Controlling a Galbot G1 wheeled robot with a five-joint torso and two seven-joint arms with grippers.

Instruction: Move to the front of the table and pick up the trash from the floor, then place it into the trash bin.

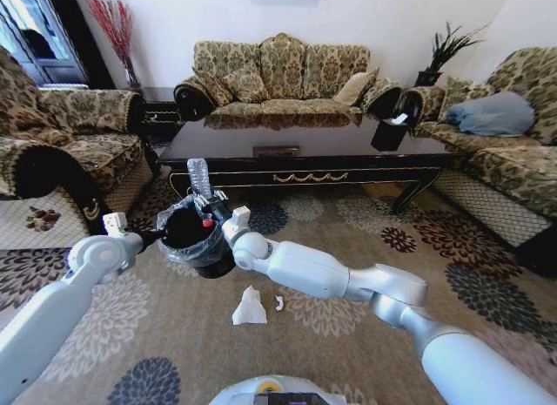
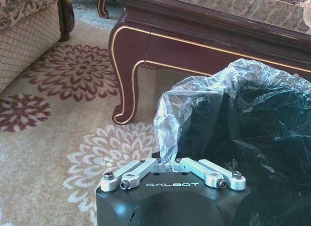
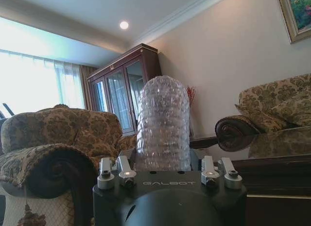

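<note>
My right gripper [image 1: 209,206] is opening around the clear plastic bottle [image 1: 200,174], which is upright, red cap down, right over the trash bin's mouth. In the right wrist view the bottle [image 3: 164,119] stands between the gripper's jaws [image 3: 164,164]. The black trash bin [image 1: 187,248] hangs above the carpet in front of the dark table [image 1: 305,152]. My left gripper [image 1: 146,238] is at the bin's left side, shut on the ruffled bag rim [image 2: 167,155]. A crumpled white tissue [image 1: 250,307] and a tiny white scrap [image 1: 278,302] lie on the carpet below the bin.
The table's curved leg [image 2: 124,90] stands close behind the bin. Sofas ring the table at left [image 1: 70,135], back [image 1: 283,74] and right [image 1: 513,126]. A small black container with white paper [image 1: 389,131] sits on the table's right end.
</note>
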